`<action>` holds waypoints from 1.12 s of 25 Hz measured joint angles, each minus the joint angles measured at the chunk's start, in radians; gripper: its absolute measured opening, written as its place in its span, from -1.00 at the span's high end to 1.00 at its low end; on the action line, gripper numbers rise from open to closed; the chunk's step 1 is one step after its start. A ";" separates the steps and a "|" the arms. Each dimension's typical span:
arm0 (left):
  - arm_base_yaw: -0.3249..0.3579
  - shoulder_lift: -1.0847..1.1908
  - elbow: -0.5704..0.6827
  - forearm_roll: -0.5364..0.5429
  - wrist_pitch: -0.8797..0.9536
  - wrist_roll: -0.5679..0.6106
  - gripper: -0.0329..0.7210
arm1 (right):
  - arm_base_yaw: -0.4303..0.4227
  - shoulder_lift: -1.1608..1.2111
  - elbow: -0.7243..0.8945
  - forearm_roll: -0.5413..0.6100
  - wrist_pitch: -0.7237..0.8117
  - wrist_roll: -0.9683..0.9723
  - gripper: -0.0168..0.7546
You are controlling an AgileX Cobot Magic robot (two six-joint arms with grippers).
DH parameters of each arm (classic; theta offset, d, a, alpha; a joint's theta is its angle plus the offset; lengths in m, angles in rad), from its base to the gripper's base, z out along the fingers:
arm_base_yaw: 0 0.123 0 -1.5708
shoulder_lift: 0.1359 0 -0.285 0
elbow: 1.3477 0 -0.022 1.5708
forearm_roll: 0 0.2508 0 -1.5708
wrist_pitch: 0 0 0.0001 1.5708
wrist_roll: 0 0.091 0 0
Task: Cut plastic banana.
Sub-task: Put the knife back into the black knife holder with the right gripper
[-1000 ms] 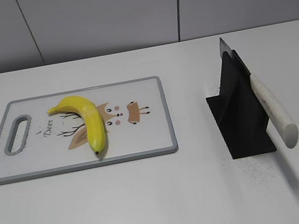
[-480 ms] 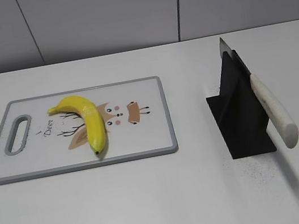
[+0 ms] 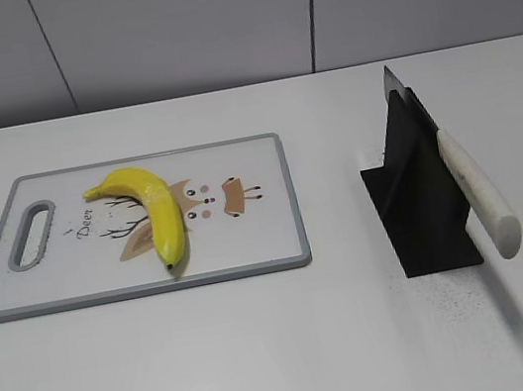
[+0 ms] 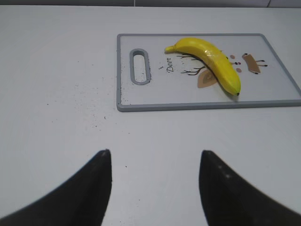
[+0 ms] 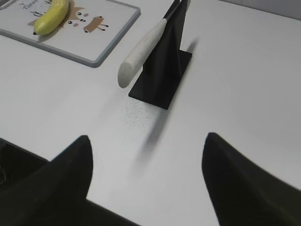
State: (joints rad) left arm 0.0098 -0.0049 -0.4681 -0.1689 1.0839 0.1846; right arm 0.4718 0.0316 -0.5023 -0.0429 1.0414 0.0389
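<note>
The yellow plastic banana (image 3: 151, 210) lies on a white cutting board (image 3: 249, 243) with a grey rim, left of centre. It also shows in the left wrist view (image 4: 209, 60) and in the right wrist view (image 5: 51, 18). A knife with a white handle (image 3: 479, 191) rests in a black stand (image 3: 421, 209) on the right; the right wrist view shows the handle (image 5: 141, 50) too. My left gripper (image 4: 155, 153) is open and empty over bare table, short of the board. My right gripper (image 5: 146, 137) is open and empty, short of the stand. Neither gripper shows in the exterior view.
The cutting board (image 4: 207, 101) has a handle slot (image 4: 139, 67) at its left end. The black stand (image 5: 162, 75) sits on the white table (image 3: 297, 350). A grey wall runs behind the table.
</note>
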 joint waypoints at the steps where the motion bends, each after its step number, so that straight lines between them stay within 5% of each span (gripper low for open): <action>1: 0.000 0.000 0.000 0.000 0.000 0.000 -0.63 | 0.000 -0.008 0.000 0.000 0.001 0.000 -0.46; 8: 0.000 0.000 0.000 0.000 -0.001 0.000 -0.62 | -0.013 -0.038 0.000 0.010 0.004 -0.001 -0.44; 21: 0.000 0.000 0.000 0.000 -0.001 0.000 -0.62 | -0.385 -0.038 0.000 0.018 0.005 -0.001 -0.41; 28: 0.000 0.000 0.000 0.000 -0.001 0.000 -0.62 | -0.445 -0.038 0.000 0.018 0.005 -0.001 -0.39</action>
State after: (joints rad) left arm 0.0098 -0.0049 -0.4681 -0.1689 1.0829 0.1846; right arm 0.0270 -0.0068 -0.5023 -0.0247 1.0461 0.0382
